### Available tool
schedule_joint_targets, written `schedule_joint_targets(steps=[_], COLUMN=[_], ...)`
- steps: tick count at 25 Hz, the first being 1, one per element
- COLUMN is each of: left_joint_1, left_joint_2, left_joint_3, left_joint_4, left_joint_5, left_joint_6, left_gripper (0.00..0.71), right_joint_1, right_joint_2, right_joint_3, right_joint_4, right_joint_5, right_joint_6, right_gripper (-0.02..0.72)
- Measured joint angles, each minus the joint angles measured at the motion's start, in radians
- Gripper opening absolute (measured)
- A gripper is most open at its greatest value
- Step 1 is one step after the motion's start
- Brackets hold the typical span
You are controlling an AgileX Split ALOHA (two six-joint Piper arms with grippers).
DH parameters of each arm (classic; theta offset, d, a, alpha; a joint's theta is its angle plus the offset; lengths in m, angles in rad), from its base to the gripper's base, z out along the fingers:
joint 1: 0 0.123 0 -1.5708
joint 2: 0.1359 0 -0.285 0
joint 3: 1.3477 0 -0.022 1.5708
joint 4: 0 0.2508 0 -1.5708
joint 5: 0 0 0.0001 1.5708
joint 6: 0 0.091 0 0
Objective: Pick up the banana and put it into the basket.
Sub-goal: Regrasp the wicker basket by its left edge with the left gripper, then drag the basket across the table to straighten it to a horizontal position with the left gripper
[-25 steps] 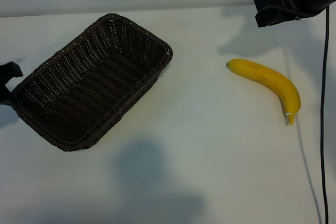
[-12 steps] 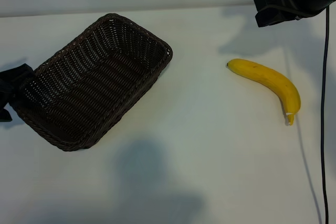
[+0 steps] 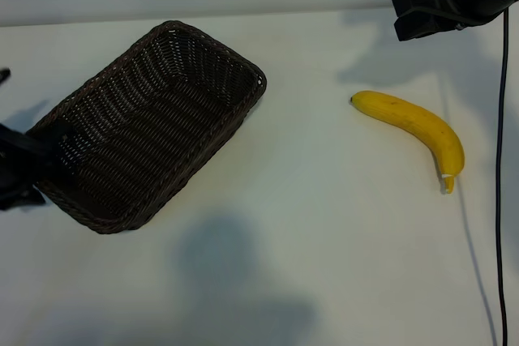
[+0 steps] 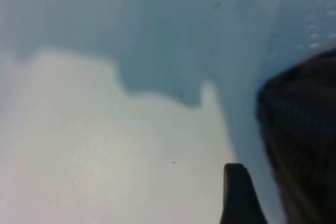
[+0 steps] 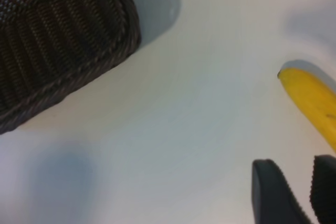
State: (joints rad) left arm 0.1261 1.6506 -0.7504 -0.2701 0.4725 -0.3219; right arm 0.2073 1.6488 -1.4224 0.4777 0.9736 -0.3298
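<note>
At the far left of the exterior view the left gripper [image 3: 23, 169] sits low at the basket's [image 3: 146, 123] near-left corner, its dark fingers overlapping the braided rim there; whether it touches the wicker cannot be told. In the left wrist view one finger [image 4: 239, 195] shows just beside the basket's outer wall [image 4: 304, 145], over bare white table [image 4: 105, 156]. Its jaws stand spread, with the basket's rim between them.

The dark brown wicker basket lies slanted across the left half of the table [image 3: 308, 224], open and with nothing in it.

Right of centre the banana [image 3: 415, 126] lies flat on the table, well apart from the basket — blunt end toward the basket, pale stem tip toward the near right.

The right gripper [image 3: 442, 7] hangs at the top right corner, above and beyond the banana, clear of it. In the right wrist view its two fingers [image 5: 273, 195] stand partly apart, gripping nothing — the banana's blunt end [image 5: 310, 100] lies just ahead of them, outside the gap. A black cable [image 3: 499, 184] runs down the right edge.
</note>
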Motion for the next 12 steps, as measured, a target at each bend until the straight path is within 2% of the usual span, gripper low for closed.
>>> schedule_joint_targets(steps=[1,2,4,8,10,12], left_joint_1=[0.0,0.0,0.0,0.0,0.003,0.003], left_joint_2=[0.014,0.022,0.023,-0.004,-0.016,-0.02], left_joint_3=[0.011,0.016,0.016,0.001,-0.053,-0.142], left_joint_4=[-0.004,-0.008,-0.021,-0.044,-0.044,-0.022], left_joint_5=[-0.017,-0.025,-0.035,0.007,0.095,0.204], left_joint_6=[0.0,0.004,0.026,0.129,0.184,0.228], left_gripper=[0.429,0.379,0.245,0.224,0.186,0.186], right_joint_1=[0.0,0.0,0.0,0.0,0.0,0.0], right_joint_2=[0.0,0.0,0.0,0.0,0.0,0.0], right_joint_3=[0.0,0.0,0.0,0.0,0.0,0.0], right_joint_4=[0.0,0.0,0.0,0.0,0.0,0.0], right_joint_5=[-0.002,-0.002,-0.004,-0.01,-0.011,-0.011], right_joint_6=[0.0,0.0,0.0,0.0,0.0,0.0], right_gripper=[0.233,0.233,0.233,0.233,0.233,0.233])
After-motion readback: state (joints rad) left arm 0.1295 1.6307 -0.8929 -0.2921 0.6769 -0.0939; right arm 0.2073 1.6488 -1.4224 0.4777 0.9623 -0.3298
